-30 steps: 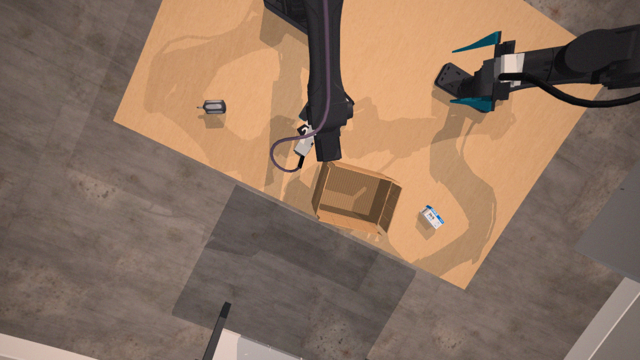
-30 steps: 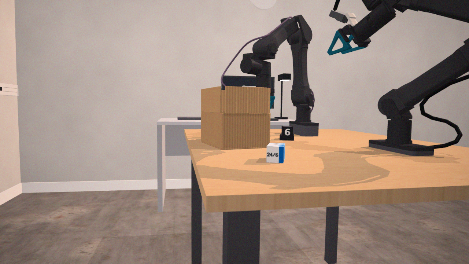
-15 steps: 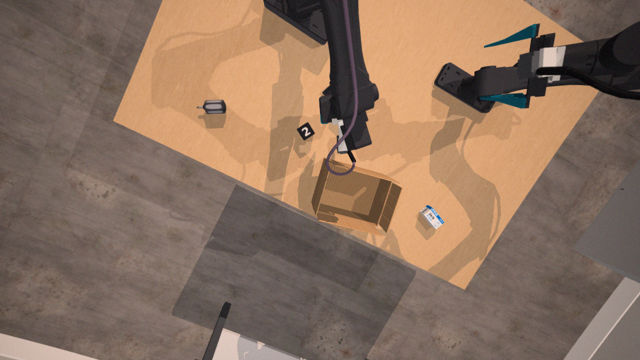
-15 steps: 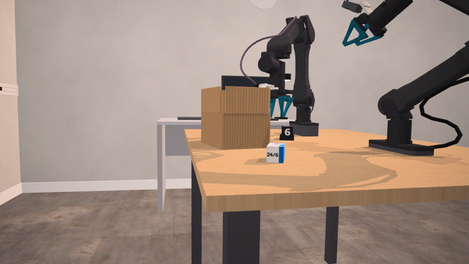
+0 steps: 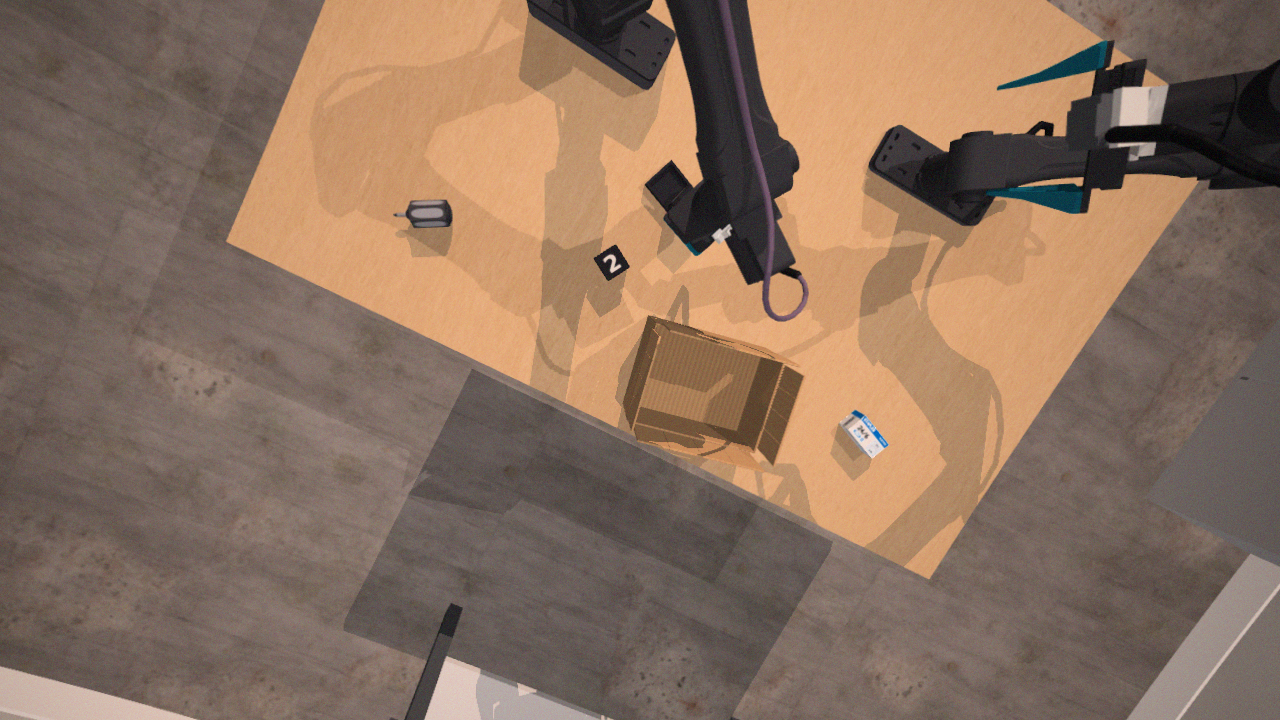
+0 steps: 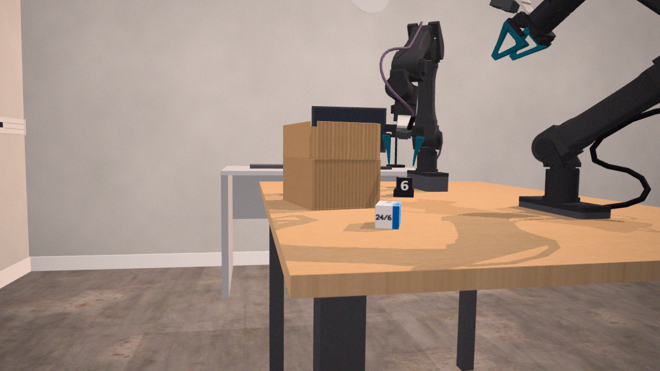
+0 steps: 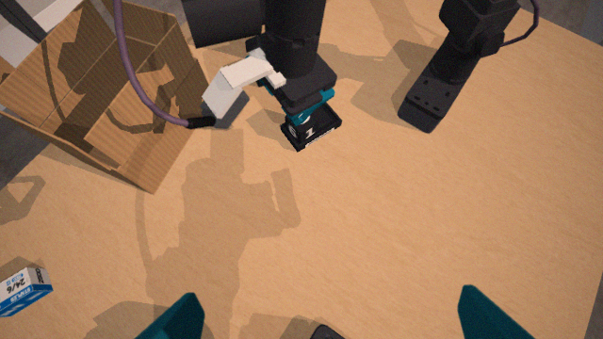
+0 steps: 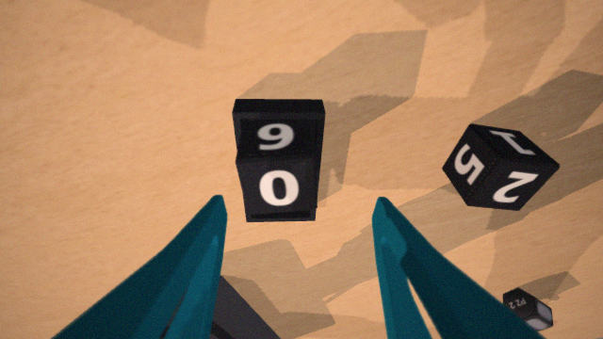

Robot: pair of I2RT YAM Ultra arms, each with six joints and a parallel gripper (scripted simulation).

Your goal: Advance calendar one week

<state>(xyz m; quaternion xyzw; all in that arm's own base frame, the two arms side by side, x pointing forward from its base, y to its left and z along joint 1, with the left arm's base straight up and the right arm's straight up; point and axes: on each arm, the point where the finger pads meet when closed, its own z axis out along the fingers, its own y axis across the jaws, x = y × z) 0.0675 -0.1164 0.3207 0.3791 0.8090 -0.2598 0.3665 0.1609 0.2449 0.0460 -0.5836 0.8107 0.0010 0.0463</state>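
1 cube in the tray, 1 cube out on the table

The right gripper [image 5: 698, 219] [image 6: 401, 165] [image 7: 286, 108] [image 8: 300, 205] points down over the tray [image 5: 669, 183] [image 6: 403, 194] [image 7: 333, 118] [image 8: 279, 105], its fingers spread and nothing pinched. They stand part-way open, probably to leave room for straddling 1 cube without knocking the tray. The seated cube [image 6: 404, 185] [image 7: 301, 129] [image 8: 280, 181] shows a 0 and a 6 in the right wrist view, the 6 reading there like a 9; the left wrist view also catches a 1.

The loose cube [image 5: 611, 262] [image 8: 501, 167] rests on the table beside the tray, 2 facing up, with 5 and 1 on its visible sides. Setting it down apart likely frees 1 place in the tray and lets the seated cube be worked on. The full front date cannot be read, so the target is not certain from here. The next move probably calls for lining the fingers up with the seated cube; a skewed pinch could shift the tray.

The left gripper [image 5: 994, 140] [image 6: 504, 57] [image 7: 323, 300] is held high and well apart, spread wide around nothing, seemingly out of the way. The carton [image 6: 346, 184] and the staple box [image 5: 864, 434] [image 6: 385, 216] [image 7: 24, 289] appear to play no part.

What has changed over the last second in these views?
In the top view, the right gripper moved rightward, away from the loose number cube. The left gripper also moved rightward, staying open. No grasp or release is visible. The cube, cardboard box, staples box and screwdriver stayed put.
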